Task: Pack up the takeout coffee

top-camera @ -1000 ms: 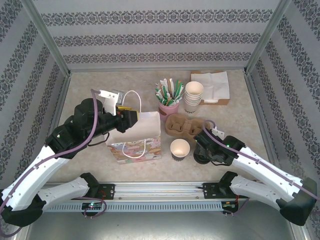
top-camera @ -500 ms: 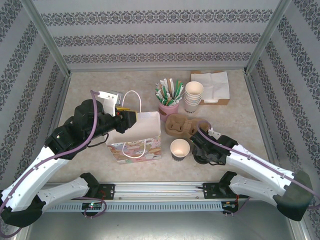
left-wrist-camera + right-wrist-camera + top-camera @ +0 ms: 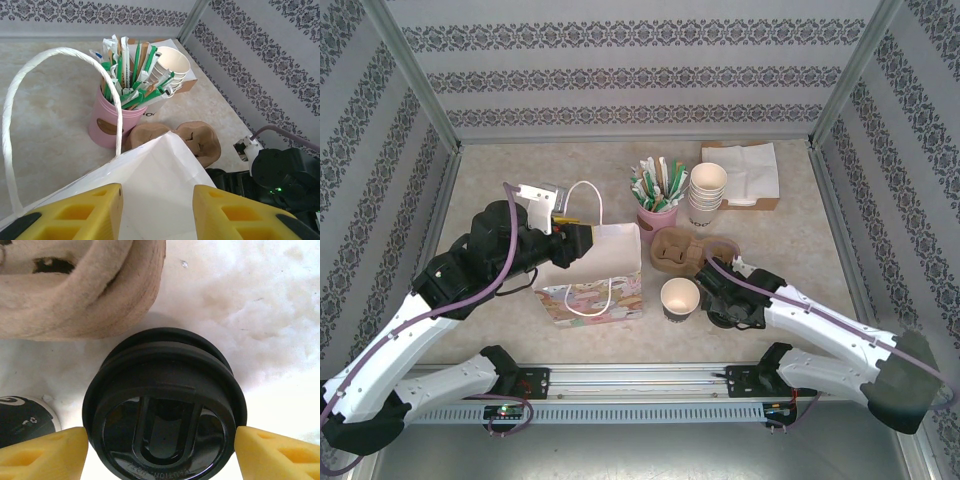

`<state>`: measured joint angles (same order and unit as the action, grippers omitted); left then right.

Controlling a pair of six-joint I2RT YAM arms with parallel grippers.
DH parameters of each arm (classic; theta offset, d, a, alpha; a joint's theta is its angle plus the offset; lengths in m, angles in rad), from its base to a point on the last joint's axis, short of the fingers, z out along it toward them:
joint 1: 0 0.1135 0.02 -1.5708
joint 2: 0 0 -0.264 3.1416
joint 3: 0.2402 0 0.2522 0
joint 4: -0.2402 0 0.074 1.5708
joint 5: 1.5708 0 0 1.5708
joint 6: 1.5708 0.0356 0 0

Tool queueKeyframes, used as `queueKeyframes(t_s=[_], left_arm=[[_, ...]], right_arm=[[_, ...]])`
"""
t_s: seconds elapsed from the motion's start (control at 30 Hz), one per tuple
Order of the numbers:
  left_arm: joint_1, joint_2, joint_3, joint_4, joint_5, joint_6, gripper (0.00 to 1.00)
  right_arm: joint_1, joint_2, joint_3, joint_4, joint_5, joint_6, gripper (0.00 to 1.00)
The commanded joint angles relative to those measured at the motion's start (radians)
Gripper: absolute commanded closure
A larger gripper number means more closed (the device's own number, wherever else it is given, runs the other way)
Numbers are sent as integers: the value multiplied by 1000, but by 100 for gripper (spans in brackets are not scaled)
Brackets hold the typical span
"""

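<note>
Two robot arms work at a beige table point(image 3: 790, 240), seen from above. The right gripper point(image 3: 162, 432), fingers spread wide, hangs straight over a black lid point(image 3: 165, 370) lying on the tabletop. One yellow fingertip is at the lid's 9 o'clock rim and the other at its 3 o'clock rim; whether either tip touches the plastic cannot be told. An open-topped cream paper cup point(image 3: 680, 297) with a dark lower band stands alone just beside the lid, at its 9 o'clock, near the front edge of the table. A moulded brown cardboard carrier point(image 3: 685, 250) lies at the cup's 12 o'clock, close to both cup and lid. At the cup's 9 o'clock stands a white paper bag point(image 3: 605, 265), mouth up, with looped cord handles and a printed front. The left gripper point(image 3: 156, 187) sits at the bag's 10 o'clock corner, its yellow fingers partly apart with the bag's white rim rising between them; whether they pinch the paper cannot be told. At the carrier's 11 o'clock, a pink holder point(image 3: 655, 217) bristles with green, white and brown sticks. A stack of cream cups point(image 3: 707, 195) stands at the holder's 3 o'clock, and white napkins point(image 3: 748, 168) lie at the stack's 1 o'clock.
</note>
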<state>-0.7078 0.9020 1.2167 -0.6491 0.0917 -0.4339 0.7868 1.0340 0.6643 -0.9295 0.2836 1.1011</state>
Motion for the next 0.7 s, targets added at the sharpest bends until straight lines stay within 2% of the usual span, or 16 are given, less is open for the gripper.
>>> queueKeyframes(t_s=[0.0, 0.33, 0.67], left_arm=[[-15, -16, -9, -20, -24, -2, 58], [-15, -18, -9, -20, -27, -6, 58], [-15, -17, -12, -20, -27, -9, 58]], right_arm=[[-11, 10, -14, 4, -3, 8, 22], [-12, 10, -6, 5, -3, 4, 22], [-11, -67, -6, -3, 14, -3, 21]])
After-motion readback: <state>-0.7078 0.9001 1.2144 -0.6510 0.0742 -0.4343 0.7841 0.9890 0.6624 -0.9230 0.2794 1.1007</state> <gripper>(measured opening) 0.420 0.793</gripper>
